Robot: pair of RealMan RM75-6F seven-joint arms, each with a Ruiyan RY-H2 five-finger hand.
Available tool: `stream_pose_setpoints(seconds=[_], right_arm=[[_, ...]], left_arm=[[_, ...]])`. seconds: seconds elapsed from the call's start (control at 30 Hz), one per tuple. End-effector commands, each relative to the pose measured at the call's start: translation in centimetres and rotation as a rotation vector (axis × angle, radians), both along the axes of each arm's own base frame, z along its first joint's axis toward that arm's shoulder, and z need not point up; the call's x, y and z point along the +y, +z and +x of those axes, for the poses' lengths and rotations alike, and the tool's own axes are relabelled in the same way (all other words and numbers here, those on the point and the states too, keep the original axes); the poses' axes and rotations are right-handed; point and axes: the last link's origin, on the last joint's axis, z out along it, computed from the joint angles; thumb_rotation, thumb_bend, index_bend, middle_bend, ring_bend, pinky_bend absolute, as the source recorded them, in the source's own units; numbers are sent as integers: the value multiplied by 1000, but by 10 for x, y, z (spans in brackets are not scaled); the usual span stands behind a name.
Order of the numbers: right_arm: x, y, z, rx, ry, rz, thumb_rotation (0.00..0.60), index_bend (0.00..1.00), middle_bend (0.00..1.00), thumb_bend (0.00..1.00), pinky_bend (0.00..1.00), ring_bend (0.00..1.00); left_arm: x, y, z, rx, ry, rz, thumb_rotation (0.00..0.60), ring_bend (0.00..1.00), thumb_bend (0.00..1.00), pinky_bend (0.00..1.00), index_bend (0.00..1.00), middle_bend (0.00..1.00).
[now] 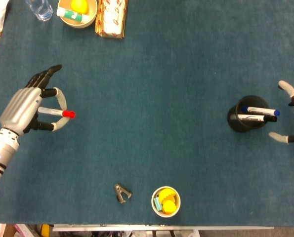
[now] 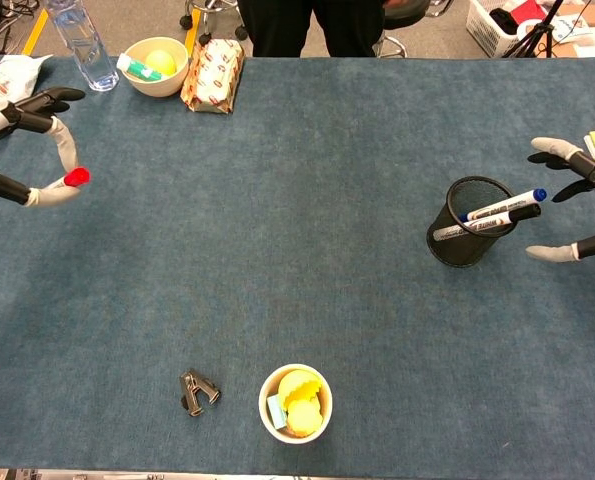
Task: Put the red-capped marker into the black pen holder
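I am pinching the red-capped marker (image 1: 63,112) in my left hand (image 1: 25,108) at frame left, cap pointing right toward the black pen holder (image 1: 244,118), well apart at frame right; my right hand (image 1: 292,112), fingers spread and empty, is hovering just beside it.

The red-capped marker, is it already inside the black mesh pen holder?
No, the red-capped marker is held in the left hand far across the table from the black mesh pen holder.
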Motion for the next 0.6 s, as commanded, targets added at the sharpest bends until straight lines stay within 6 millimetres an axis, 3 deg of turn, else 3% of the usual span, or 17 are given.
stream_pose_setpoints(seconds=[0.03,0.6], right_arm=[[-3,-8,1,-41,-3,-7,600,32,139,0,296,109],[-18,-48,8,-192,18,15,600,32,175,0,295,110]], left_arm=[[-1,0,-1,1,3,-2,600,0,268,44,649,19],[-5,1,-6,2,9,-3,600,0,268,44,649,19]])
